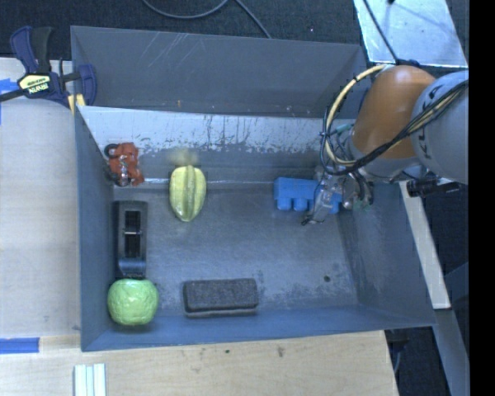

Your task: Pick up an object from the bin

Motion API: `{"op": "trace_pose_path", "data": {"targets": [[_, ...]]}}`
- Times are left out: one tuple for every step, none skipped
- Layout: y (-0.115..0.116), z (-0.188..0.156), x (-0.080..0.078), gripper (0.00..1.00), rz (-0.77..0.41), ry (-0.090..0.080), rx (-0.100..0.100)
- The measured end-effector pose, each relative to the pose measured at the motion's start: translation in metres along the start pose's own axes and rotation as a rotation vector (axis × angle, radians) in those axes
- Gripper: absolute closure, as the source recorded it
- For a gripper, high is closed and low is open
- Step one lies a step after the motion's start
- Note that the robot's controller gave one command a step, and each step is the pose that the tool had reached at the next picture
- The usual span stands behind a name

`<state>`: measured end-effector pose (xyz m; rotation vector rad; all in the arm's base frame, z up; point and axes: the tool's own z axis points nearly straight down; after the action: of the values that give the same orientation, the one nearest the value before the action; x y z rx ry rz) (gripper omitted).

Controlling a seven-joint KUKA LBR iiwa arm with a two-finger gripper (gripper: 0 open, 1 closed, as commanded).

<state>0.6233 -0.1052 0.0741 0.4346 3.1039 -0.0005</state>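
Note:
My gripper [327,200] hangs at the back right of the bin, close to the right wall. It is right against the right end of a blue plastic block [293,194] with a lumpy, toothed outline that lies on the bin floor by the back wall. The gripper's body overlaps that end of the block, so contact between them cannot be made out. A pale yellow-green ribbed fruit [187,191] lies further left along the back wall, well apart from the gripper.
A small orange-red toy [122,162] sits in the back left corner. Along the left wall lies a black oblong tool [131,236], with a green cabbage [133,301] in the front left corner. A dark grey sponge-like block [220,296] rests by the front wall.

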Motion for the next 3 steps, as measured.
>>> {"op": "trace_pose_path", "data": {"targets": [[0.0, -0.017, 0.002, 1.0, -0.001, 0.006, 0.0], [0.0, -0.035, 0.0, 1.0, -0.002, 0.0, -0.001], [0.0, -0.046, -0.001, 1.0, -0.003, -0.004, -0.001]]}}
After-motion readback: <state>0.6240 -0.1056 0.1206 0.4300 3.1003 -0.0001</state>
